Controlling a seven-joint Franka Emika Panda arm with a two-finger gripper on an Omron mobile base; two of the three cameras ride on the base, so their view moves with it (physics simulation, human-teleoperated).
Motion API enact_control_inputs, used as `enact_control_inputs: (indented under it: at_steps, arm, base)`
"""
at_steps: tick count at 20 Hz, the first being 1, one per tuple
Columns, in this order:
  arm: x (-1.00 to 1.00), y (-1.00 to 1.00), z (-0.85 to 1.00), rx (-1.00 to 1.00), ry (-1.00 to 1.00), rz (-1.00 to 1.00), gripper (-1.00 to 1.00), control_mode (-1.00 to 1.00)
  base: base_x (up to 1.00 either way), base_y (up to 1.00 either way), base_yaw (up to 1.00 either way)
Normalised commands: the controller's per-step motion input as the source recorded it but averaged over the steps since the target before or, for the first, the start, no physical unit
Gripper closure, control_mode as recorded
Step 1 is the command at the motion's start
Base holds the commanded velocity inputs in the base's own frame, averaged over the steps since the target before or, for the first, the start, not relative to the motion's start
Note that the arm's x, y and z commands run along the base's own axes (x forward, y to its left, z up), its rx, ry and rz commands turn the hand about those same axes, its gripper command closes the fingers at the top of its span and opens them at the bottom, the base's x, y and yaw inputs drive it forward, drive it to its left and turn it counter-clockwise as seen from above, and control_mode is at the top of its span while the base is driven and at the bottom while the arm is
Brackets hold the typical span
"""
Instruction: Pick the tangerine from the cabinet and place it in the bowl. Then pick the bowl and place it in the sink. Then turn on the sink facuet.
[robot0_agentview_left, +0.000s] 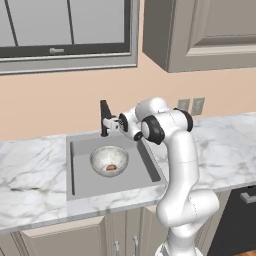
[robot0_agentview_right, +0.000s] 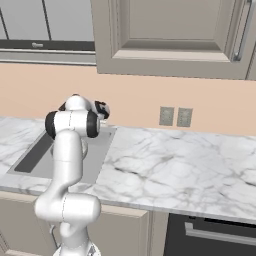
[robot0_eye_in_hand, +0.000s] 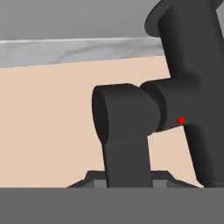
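The whitish-grey bowl (robot0_agentview_left: 109, 160) sits on the floor of the grey sink (robot0_agentview_left: 80, 150), and the small orange-brown tangerine (robot0_agentview_left: 112, 167) lies inside it. At the sink's back rim stands the black sink facuet (robot0_agentview_left: 105, 117). My gripper (robot0_agentview_left: 109, 123) reaches in from the right and is at its side handle. In the hand view the upright post (robot0_eye_in_hand: 188, 87) rises at the right, and the stubby handle (robot0_eye_in_hand: 124, 113) juts left with its lever running down between my fingers. The jaws look closed on that lever. The cabinet is in view.
White veined marble counter (robot0_agentview_left: 30, 165) runs on both sides of the basin. Two wall outlets (robot0_agentview_right: 175, 116) sit on the peach backsplash. Panelled beige door cabinets (robot0_agentview_right: 170, 35) hang above, and a window (robot0_agentview_left: 65, 30) is over the sink. A dark appliance front (robot0_agentview_right: 215, 235) is at the lower right.
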Motion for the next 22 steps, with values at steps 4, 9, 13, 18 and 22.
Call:
enact_control_inputs:
  at_steps: [4,9,13,18,22]
  arm:
    - [0.0,-0.77,0.0,0.15,0.06,0.0,1.0,-1.0]
    - [0.0,-0.71,-0.02,0.14,0.06,0.0,1.0,-1.0]
    - [0.0,-0.68,-0.09,0.13,0.07,0.0,1.0,-1.0]
    - [0.0,-0.62,-0.19,0.11,0.1,0.0,1.0,-1.0]
    - [0.0,-0.57,-0.24,0.09,0.1,0.0,1.0,-1.0]
  base:
    - [0.0,0.0,0.0]
    - [0.0,0.0,0.0]
    - [0.0,0.0,0.0]
    - [0.0,0.0,0.0]
    - [0.0,0.0,0.0]
